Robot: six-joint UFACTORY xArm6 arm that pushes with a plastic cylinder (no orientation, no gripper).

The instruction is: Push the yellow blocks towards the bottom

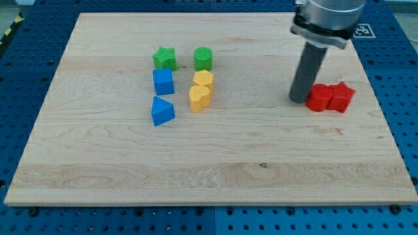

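Right of yellow blocks [202,89], my tip [300,100] touching red blocks [330,97]

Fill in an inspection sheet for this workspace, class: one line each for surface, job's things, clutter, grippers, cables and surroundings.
Surface: wooden board, flat, pale.
Job's things: two yellow blocks, touching, one above the other, near the board's middle.
Clutter: green star, green cylinder, blue cube, blue wedge, two red blocks touching.
Grippers: none; my tip sits just left of the red blocks, far right of the yellow ones.
Cables: nothing seen.
Surroundings: blue perforated table around the board.
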